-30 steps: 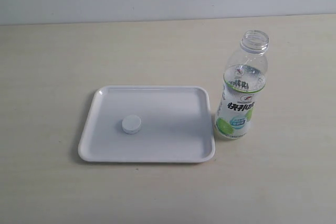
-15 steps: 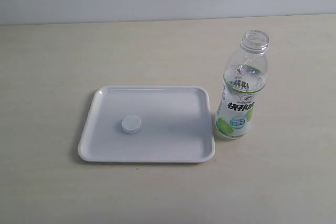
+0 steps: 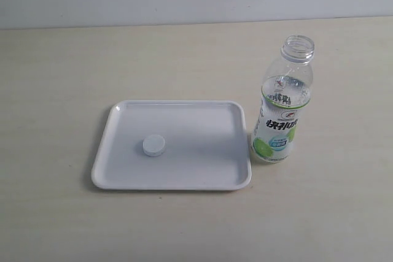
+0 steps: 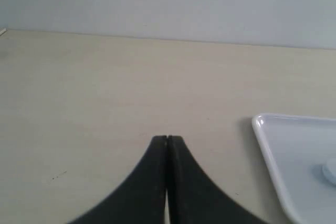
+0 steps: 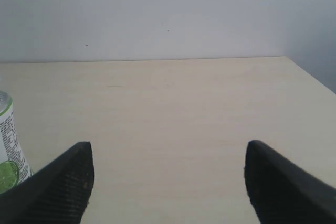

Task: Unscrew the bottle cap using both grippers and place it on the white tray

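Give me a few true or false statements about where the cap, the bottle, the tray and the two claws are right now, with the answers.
1. The bottle cap lies on the white tray. True.
2. The bottle lies on its side. False: it stands upright beside the tray.
3. The bottle's neck is uncapped. True.
4. The left claw is open. False: its jaws are shut together, holding nothing.
5. The right claw grips the bottle. False: it is open and empty, apart from the bottle.
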Available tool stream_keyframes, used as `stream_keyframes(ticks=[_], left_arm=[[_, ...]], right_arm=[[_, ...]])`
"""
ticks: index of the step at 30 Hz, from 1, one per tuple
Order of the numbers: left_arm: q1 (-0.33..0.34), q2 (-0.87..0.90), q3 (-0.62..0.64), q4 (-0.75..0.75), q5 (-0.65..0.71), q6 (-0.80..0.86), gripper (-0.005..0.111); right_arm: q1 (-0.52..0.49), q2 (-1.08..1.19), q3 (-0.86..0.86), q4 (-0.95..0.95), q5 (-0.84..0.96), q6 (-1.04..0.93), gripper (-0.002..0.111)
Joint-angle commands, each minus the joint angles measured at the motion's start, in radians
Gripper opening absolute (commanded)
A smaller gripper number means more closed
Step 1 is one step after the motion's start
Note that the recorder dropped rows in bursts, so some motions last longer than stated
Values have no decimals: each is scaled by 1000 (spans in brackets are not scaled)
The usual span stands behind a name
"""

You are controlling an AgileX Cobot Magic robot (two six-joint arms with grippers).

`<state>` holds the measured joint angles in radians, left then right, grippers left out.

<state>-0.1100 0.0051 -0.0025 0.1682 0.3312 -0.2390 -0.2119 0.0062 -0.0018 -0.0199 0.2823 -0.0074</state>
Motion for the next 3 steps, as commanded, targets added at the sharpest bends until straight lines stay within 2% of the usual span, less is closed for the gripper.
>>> stream_keyframes(ticks=[1,3], left_arm=[[-5,-5,3,3,-4,0,0],[-5,-5,3,3,-4,0,0]], right_arm=[[-5,-6,2,-10,-1,1,74],[-5,-6,2,-10,-1,1,74]])
